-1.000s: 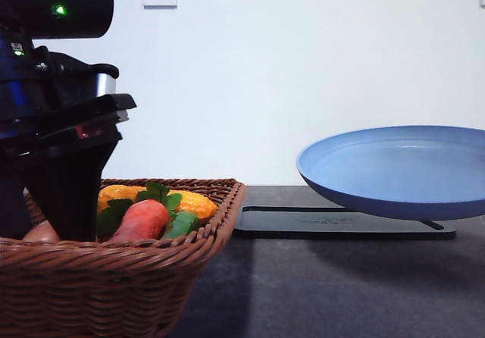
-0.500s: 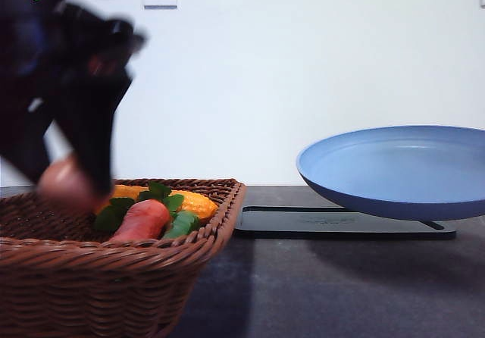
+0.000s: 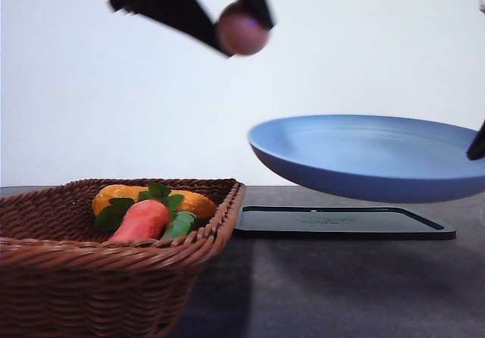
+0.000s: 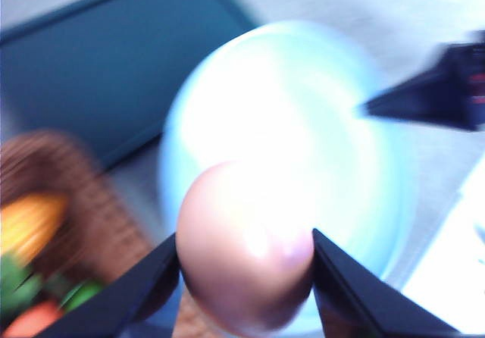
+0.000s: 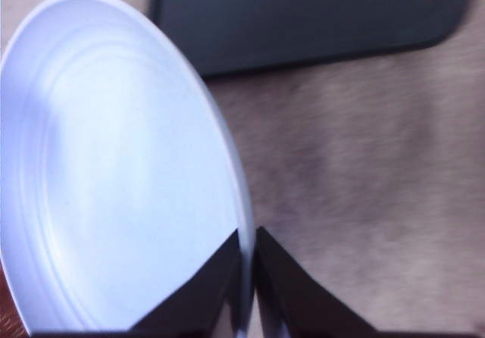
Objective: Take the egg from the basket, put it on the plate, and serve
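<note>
No words, labels, brands, numbers or signs can be read in any view. The black tray (image 3: 341, 223) carries a faint embossed mark near the middle of its top in the front view, but it is too small and dim to make out.

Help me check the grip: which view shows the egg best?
The left wrist view: the egg looms large between the left tool's fingers, over the plate, though blurred. The front view shows it small, held high beyond the basket.
</note>
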Tool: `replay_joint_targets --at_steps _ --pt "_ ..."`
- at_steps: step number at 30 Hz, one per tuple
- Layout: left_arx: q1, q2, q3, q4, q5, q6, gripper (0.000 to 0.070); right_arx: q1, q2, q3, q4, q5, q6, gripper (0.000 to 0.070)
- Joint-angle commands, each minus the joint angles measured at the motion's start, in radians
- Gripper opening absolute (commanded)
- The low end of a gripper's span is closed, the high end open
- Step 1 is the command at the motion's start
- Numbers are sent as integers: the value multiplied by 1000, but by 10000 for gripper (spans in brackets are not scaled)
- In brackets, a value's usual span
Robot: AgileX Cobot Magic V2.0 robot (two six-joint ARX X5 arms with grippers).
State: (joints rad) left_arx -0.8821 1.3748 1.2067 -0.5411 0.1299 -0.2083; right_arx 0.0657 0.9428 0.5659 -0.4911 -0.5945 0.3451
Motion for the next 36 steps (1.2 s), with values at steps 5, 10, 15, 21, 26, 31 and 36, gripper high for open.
replay_joint_targets --at_steps 5,10,15,21,26,31,36 --pt "-66 113 15 43 -1 47 139 52 4 12 6 -8 22 0" --pt "-96 196 15 48 -1 58 139 71 4 12 -4 -8 23 0" --pt "-102 249 15 47 -1 65 139 71 4 12 -16 -8 22 0" --pt "-102 270 15 48 -1 73 167 71 4 12 -21 -8 22 0" --pt "-102 273 15 48 -1 90 293 71 4 12 -21 -8 22 0" --pt "-102 273 15 55 0 90 419 70 5 12 -33 -8 22 0" --pt "-99 269 22 43 0 89 494 69 31 13 -36 -15 23 0"
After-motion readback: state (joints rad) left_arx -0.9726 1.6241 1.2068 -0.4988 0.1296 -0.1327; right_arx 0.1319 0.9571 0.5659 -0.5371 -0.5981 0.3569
